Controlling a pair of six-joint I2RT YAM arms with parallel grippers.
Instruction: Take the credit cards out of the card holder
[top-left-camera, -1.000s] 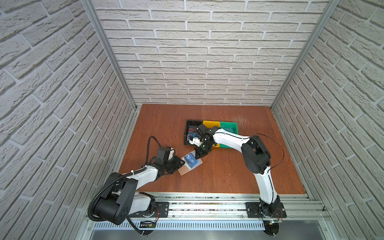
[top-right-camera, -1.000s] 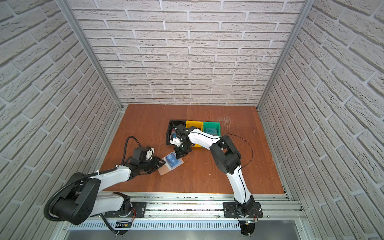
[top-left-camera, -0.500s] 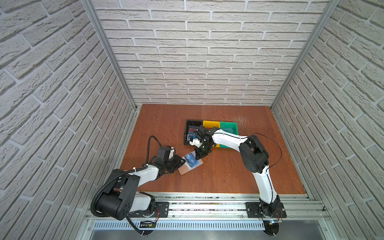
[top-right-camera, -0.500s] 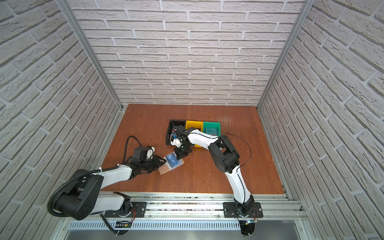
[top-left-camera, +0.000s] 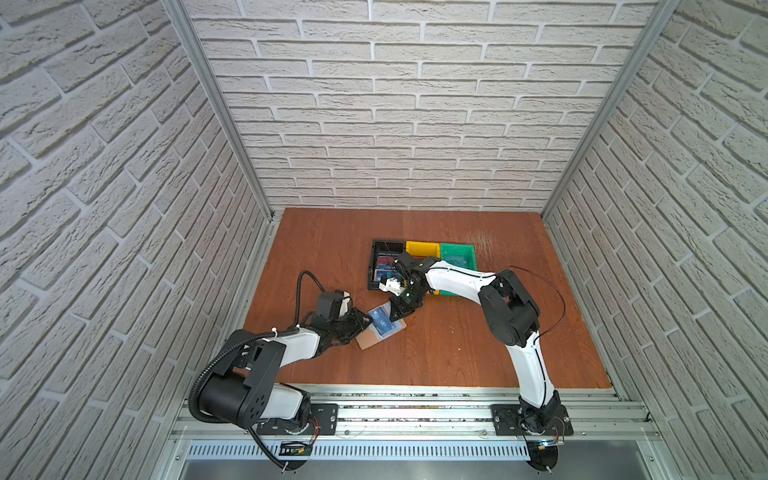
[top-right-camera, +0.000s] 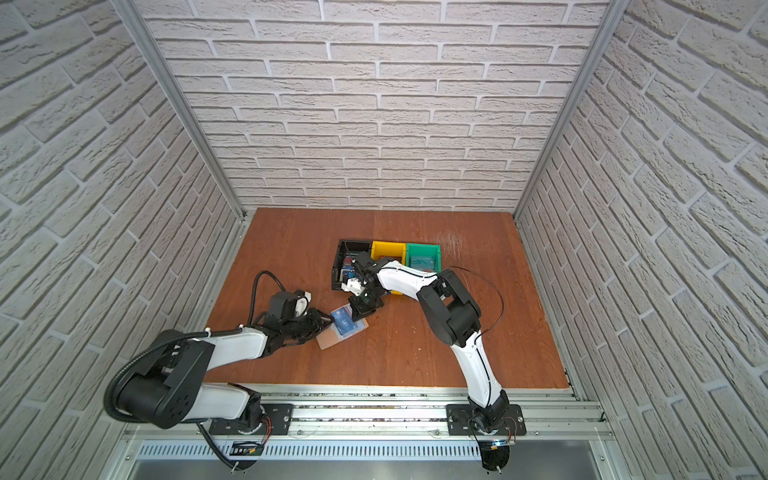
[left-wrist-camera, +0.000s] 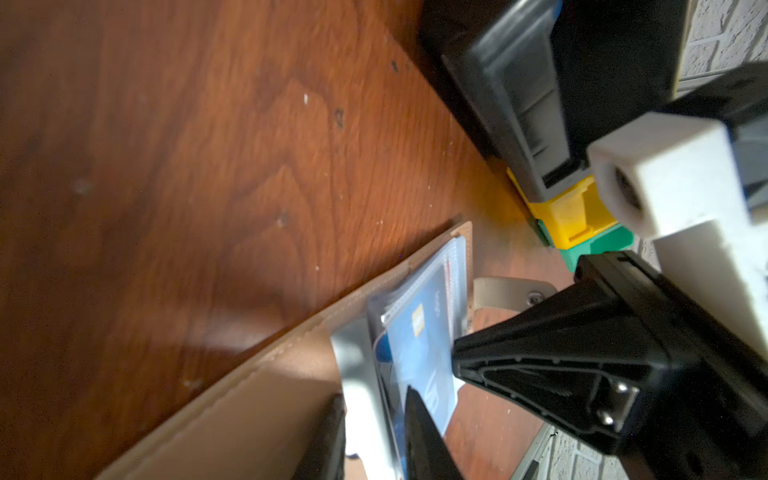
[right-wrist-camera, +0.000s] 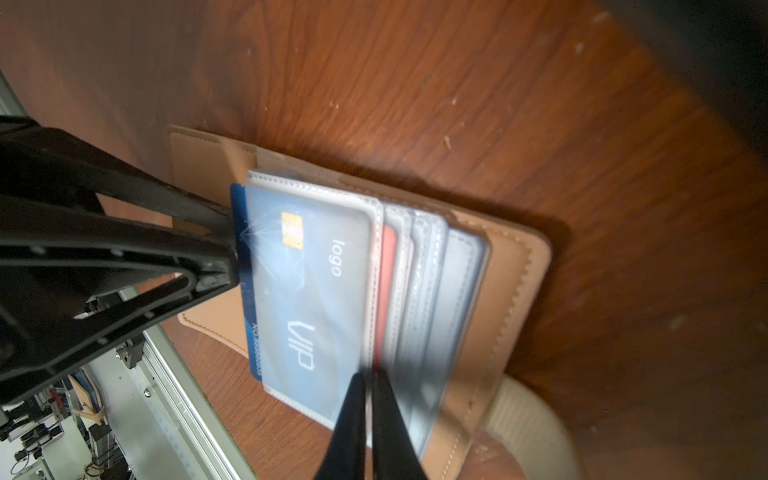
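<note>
Left of middle on the table (top-left-camera: 457, 345), nearer its front edge, your left tool (top-left-camera: 364, 323) lies low. Its jaws are narrowed on the open card holder (top-left-camera: 368, 341), the tips still apart at the edge where the blue VIP card (right-wrist-camera: 307, 291) pokes out. You can see a red card (right-wrist-camera: 388, 270) tucked in the next sleeve. Your right tool (top-left-camera: 398, 311) points down at the holder from the back-edge side. Its jaws are closed together and its tips touch the top sleeve; you cannot tell whether they pinch anything. Behind it the black bin (top-left-camera: 388, 241), yellow bin (top-left-camera: 422, 248) and green bin (top-left-camera: 457, 250) stand touching in a row.
</note>
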